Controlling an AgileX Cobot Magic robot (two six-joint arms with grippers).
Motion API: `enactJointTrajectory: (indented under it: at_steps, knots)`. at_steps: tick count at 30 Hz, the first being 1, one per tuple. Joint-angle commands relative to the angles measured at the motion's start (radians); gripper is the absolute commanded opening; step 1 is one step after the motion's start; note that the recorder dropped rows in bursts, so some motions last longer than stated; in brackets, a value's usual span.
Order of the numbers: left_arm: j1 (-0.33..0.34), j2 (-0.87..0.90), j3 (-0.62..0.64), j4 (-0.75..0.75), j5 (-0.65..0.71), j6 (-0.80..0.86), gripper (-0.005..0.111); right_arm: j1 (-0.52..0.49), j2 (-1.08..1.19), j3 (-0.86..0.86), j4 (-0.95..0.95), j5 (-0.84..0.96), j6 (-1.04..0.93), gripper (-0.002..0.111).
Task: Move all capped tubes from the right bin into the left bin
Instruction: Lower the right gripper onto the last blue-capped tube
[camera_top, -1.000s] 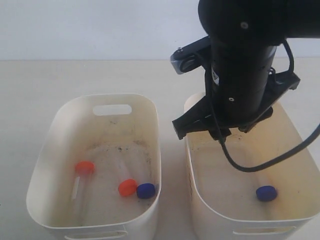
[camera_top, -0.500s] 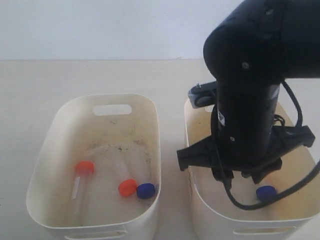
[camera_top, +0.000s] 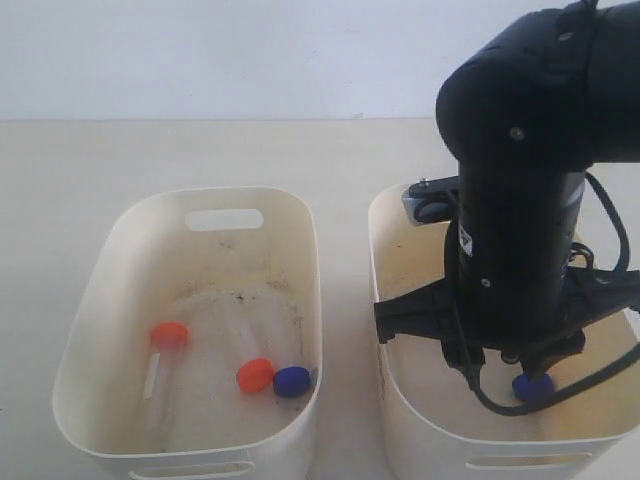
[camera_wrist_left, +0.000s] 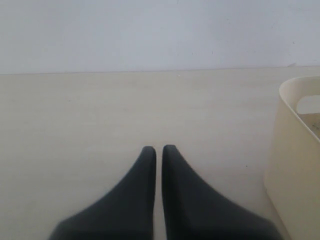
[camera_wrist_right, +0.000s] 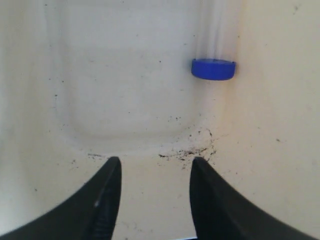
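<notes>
In the right bin (camera_top: 425, 440) lies one capped tube with a blue cap (camera_top: 533, 388), partly hidden by my right arm (camera_top: 515, 230), which reaches down into the bin. In the right wrist view that tube (camera_wrist_right: 213, 69) lies ahead of my right gripper (camera_wrist_right: 156, 167) and off to one side. The gripper is open with only the speckled bin floor between its fingers. The left bin (camera_top: 100, 270) holds three capped tubes: two orange-capped (camera_top: 169, 334) (camera_top: 255, 375) and one blue-capped (camera_top: 291, 381). My left gripper (camera_wrist_left: 158, 150) is shut and empty above the bare table.
A cream bin's outer wall (camera_wrist_left: 292, 165) stands beside the left gripper in the left wrist view. A narrow strip of table (camera_top: 345, 300) separates the two bins. Dark specks (camera_wrist_right: 195, 145) dot the right bin's floor. A pale wall rises behind the table.
My right arm has come down into the right bin, toward the blue-capped tube. Its jaws keep the same opening. The tubes in the left bin have not moved.
</notes>
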Motion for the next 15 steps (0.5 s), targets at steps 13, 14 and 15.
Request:
enactJointTrajectory:
  at_steps: [13, 14, 15]
  knots:
    - [0.0, 0.003, -0.004, -0.006, -0.009, -0.009, 0.004, -0.044, -0.025, 0.001, 0.016, 0.002, -0.024, 0.042]
    - [0.0, 0.003, -0.004, -0.006, -0.009, -0.009, 0.004, -0.044, -0.025, 0.001, 0.012, 0.002, -0.021, 0.042]
    - [0.0, 0.003, -0.004, -0.006, -0.009, -0.009, 0.004, -0.044, -0.025, 0.001, 0.012, 0.002, -0.02, 0.042]
